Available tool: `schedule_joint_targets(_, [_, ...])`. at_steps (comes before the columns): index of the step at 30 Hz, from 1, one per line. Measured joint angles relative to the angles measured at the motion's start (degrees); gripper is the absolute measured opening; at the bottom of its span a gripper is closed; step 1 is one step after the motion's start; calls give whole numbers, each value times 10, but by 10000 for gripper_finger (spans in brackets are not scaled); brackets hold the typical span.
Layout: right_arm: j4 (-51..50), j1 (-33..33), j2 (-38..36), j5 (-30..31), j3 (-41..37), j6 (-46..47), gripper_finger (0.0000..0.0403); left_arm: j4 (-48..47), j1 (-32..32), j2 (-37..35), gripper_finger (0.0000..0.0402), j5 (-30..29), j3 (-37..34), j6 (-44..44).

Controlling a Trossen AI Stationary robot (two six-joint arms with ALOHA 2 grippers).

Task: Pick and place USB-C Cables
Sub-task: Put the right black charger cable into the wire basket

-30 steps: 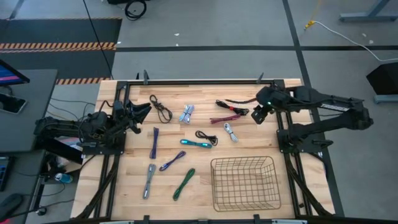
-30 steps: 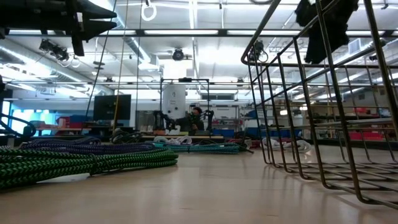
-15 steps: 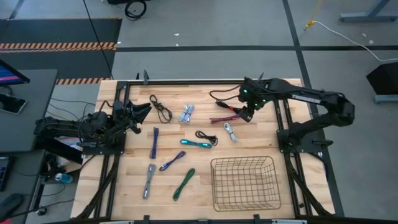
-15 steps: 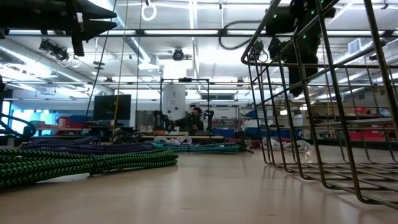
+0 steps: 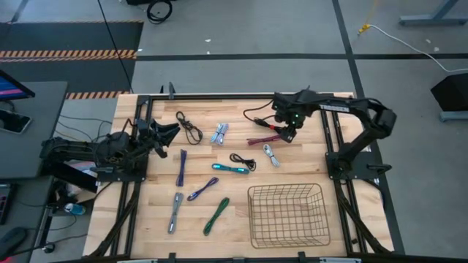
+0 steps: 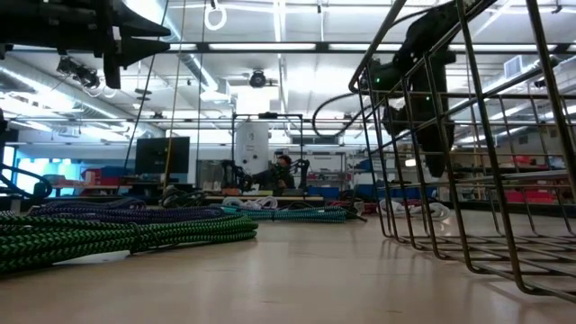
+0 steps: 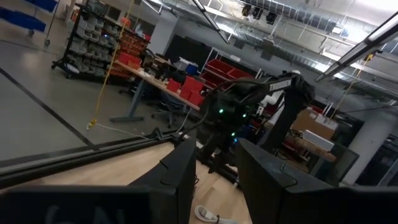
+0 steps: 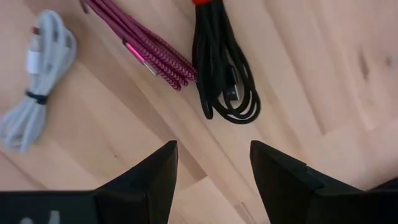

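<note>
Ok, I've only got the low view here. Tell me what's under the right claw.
Observer: The right claw hangs open over the bare wooden tabletop, just short of a coiled black cable.
Operator: Name that cable's neighbours.
Observer: A magenta braided cable lies close beside it, and a white cable bundle lies farther off.
Operator: Now check the basket.
Observer: Seen from above, no cable shows inside the brass-coloured wire-mesh basket.
</note>
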Motion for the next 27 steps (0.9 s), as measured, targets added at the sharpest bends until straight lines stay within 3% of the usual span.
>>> schedule_joint_targets(11, [50,0,69,-11,0,-16,209,0,0,0,121,0,0,0])
schedule_joint_targets(21, [52,-14,69,28,0,-26,209,0,0,0,121,0,0,0])
schedule_joint_targets(27, [62,-19,70,14,-6,-22,209,0,0,0,121,0,0,0])
